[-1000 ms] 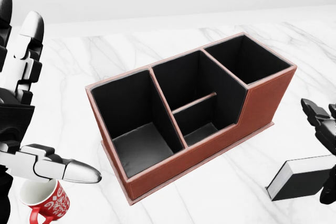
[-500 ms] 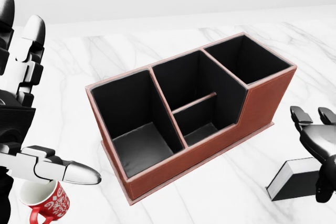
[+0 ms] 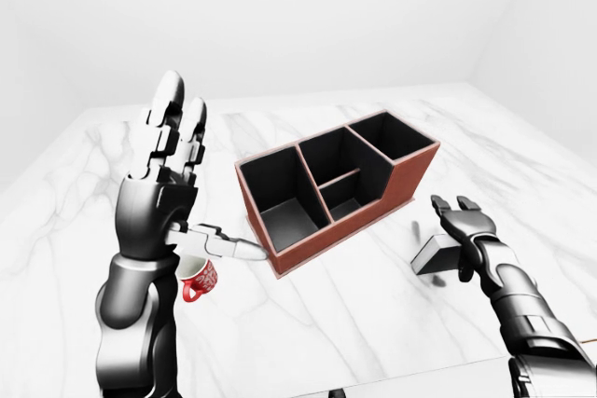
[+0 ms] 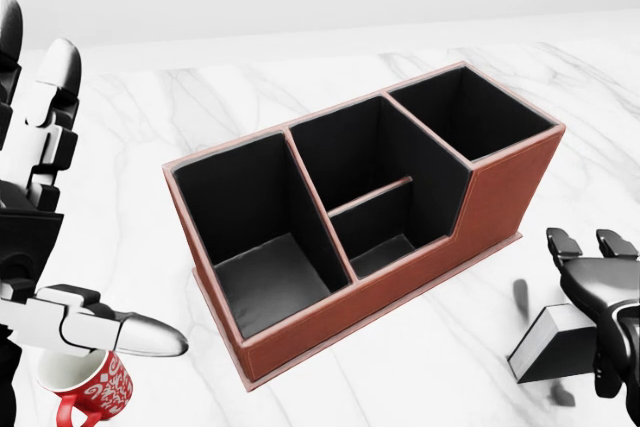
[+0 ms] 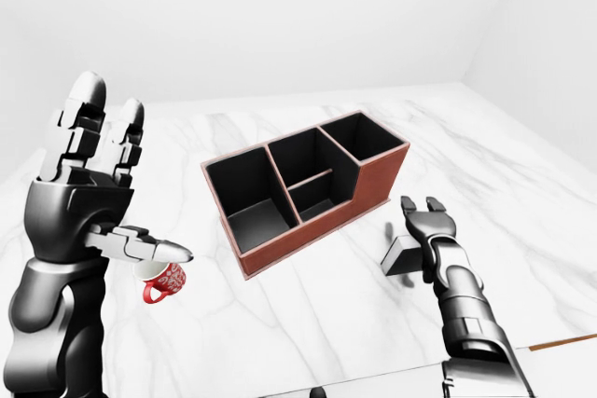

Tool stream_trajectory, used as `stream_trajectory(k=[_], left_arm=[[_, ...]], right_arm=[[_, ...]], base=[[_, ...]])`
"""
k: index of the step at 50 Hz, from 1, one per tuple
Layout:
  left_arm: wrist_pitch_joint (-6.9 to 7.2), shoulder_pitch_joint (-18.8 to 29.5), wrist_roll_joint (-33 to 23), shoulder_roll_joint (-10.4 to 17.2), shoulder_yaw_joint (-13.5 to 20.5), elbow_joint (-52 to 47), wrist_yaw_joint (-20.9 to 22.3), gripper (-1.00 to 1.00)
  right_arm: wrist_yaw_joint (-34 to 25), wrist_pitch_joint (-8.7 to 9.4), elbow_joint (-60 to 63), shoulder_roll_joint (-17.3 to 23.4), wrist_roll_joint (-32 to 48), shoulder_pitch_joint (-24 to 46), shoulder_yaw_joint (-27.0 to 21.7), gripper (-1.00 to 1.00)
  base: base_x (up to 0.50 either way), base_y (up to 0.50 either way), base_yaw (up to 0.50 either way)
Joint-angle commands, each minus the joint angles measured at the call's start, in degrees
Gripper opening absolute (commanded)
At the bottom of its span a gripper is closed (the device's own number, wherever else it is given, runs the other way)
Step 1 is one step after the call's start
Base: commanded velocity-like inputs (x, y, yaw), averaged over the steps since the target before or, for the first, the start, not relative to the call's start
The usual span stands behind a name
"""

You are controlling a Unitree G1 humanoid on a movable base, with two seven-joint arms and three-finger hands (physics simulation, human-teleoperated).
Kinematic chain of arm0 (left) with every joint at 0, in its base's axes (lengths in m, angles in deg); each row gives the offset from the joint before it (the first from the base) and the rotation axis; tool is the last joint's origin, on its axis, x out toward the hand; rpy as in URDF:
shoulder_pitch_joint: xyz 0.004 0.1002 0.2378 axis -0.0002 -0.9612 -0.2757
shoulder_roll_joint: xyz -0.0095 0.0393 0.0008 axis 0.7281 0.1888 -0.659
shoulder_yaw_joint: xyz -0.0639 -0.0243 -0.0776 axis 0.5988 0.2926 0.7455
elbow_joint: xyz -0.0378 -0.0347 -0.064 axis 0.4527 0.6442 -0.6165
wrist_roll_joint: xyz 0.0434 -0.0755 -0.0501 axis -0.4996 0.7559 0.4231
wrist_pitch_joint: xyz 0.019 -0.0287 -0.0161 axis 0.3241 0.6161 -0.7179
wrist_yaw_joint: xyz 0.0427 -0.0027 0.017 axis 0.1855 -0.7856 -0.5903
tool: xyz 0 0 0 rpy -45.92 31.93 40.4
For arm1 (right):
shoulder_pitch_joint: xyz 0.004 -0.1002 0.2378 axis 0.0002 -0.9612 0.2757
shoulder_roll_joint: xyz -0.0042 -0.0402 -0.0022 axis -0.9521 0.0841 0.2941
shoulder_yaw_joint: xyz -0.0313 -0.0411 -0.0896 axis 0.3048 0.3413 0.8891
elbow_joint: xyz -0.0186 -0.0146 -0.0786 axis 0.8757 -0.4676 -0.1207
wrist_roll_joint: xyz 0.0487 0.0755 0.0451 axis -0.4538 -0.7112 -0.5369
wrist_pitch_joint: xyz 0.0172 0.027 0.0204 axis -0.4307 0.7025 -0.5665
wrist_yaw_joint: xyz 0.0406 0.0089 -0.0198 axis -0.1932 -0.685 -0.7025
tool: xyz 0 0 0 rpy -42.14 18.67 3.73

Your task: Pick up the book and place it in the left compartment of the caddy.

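Book-shaped black block with white page edges (image 4: 556, 344) is lying on the white marble table (image 4: 420, 367), at about 4 o'clock from the brown leather caddy with black-lined compartments (image 4: 365, 212) in the head view, well apart from it. Right hand (image 4: 596, 292) is hovering directly over the book with fingers spread, not gripping it. Left hand (image 3: 168, 184) is standing raised at 9 o'clock of the caddy, fingers extended, holding nothing, above a red patterned mug (image 4: 88, 385).
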Motion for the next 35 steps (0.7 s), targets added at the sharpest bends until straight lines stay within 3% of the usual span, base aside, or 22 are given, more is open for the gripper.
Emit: stream_trajectory(k=[1, 11, 12, 13, 15, 28, 35], left_arm=[[0.0, -0.46, 0.13, -0.05, 0.3, -0.35, -0.1, 1.0], [0.0, -0.04, -0.14, 0.03, 0.08, -0.2, -0.12, 1.0], [0.0, 0.01, -0.13, 0.05, 0.1, -0.24, -0.13, 1.0], [0.0, 0.11, -0.14, 0.07, 0.1, -0.26, -0.17, 1.0], [0.0, 0.13, -0.17, 0.08, 0.05, -0.34, -0.21, 1.0], [0.0, -0.13, -0.24, -0.06, 0.0, -0.56, -0.15, 1.0], [0.0, -0.11, -0.41, -0.1, -0.2, -0.37, -0.19, 1.0]], right_arm=[[5.88, 0.57, -11.2, 0.89, -0.25, 4.14, 2.88, 1.0], [7.91, 0.59, -16.19, 1.13, -1.56, 5.77, 4.54, 0.95], [8.09, 0.56, -16.57, 1.12, -1.68, 5.93, 4.64, 0.55], [8.16, 0.43, -17.03, 1.12, -1.78, 6.01, 4.85, -0.41], [8.22, 0.35, -17.17, 1.1, -2.06, 6.07, 4.98, -1.0], [8.18, 0.3, -16.24, 1.26, -2.54, 5.9, 5.21, -1.0], [1.25, -0.35, -2.64, 2.04, -3.89, 1.08, 2.03, -1.0]], base=[[0.0, 0.0, 0.0], [0.0, 0.0, 0.0], [0.0, 0.0, 0.0], [0.0, 0.0, 0.0], [0.0, 0.0, 0.0], [0.0, 0.0, 0.0], [0.0, 0.0, 0.0]])
